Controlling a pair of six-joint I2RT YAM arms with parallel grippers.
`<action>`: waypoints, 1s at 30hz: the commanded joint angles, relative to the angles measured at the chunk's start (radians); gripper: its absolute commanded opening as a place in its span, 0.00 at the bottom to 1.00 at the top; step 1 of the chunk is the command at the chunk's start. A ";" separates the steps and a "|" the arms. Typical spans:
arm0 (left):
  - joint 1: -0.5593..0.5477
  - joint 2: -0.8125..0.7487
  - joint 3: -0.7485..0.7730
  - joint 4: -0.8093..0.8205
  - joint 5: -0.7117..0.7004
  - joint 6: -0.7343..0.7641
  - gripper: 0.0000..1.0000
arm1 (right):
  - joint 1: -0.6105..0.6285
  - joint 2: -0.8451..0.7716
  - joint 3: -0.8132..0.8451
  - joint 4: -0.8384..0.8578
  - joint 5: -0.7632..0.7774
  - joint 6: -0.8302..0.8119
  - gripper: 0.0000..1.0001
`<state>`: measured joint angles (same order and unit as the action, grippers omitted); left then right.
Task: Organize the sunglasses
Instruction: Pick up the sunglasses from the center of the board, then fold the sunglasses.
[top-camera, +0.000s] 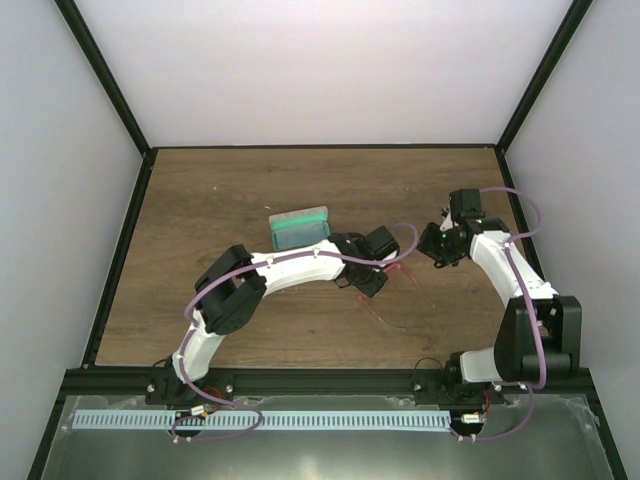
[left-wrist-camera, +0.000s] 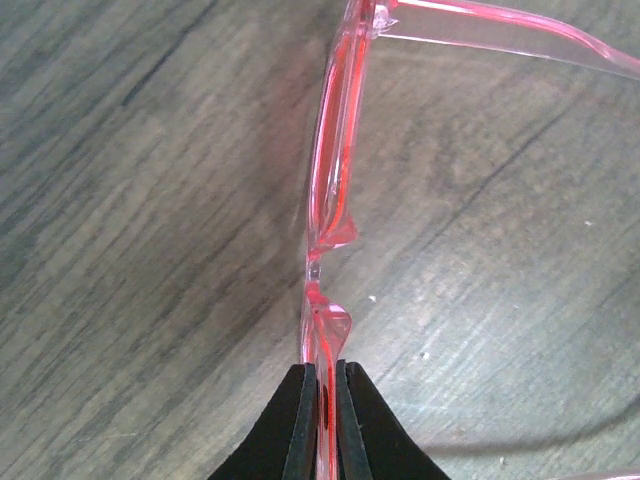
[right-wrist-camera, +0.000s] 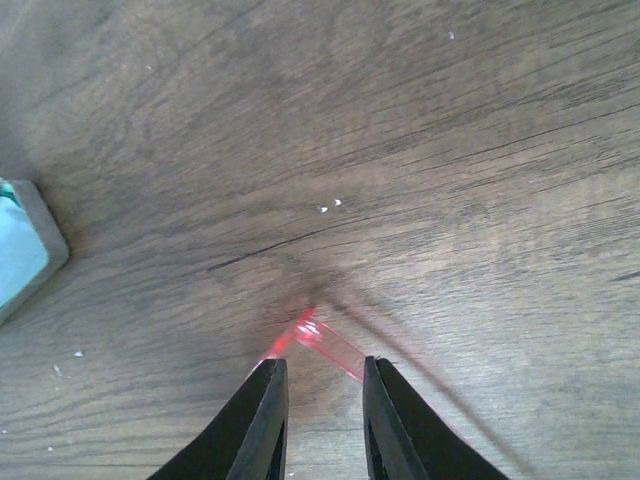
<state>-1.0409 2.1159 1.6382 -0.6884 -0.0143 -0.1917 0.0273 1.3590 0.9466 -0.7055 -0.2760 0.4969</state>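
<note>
The sunglasses (left-wrist-camera: 335, 170) have a thin, clear red frame and lie on the wooden table, with one slim arm running off to the upper right. My left gripper (left-wrist-camera: 325, 405) is shut on the frame's front edge just below the nose bridge. In the top view the sunglasses (top-camera: 404, 272) sit between my left gripper (top-camera: 368, 282) and my right gripper (top-camera: 432, 258). My right gripper (right-wrist-camera: 322, 400) is open. The red hinge corner of the sunglasses (right-wrist-camera: 318, 335) lies just ahead of its fingertips, and the arm passes behind the right finger.
The open grey case with green lining (top-camera: 300, 228) lies on the table behind the left arm; its corner shows at the left edge of the right wrist view (right-wrist-camera: 22, 252). Black enclosure posts and white walls bound the wooden table (top-camera: 220, 190).
</note>
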 joint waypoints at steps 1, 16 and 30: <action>0.037 -0.030 0.024 -0.003 -0.001 -0.057 0.04 | -0.004 0.061 0.008 0.001 0.008 -0.032 0.22; 0.092 -0.063 0.047 0.004 0.025 -0.071 0.04 | 0.151 0.235 0.091 -0.009 0.034 -0.123 0.58; 0.115 -0.088 0.033 -0.007 0.051 -0.035 0.04 | 0.175 0.237 0.170 -0.044 0.194 -0.192 0.60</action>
<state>-0.9352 2.0712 1.6569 -0.6964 0.0208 -0.2516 0.1936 1.6276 1.0718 -0.7361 -0.1398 0.3420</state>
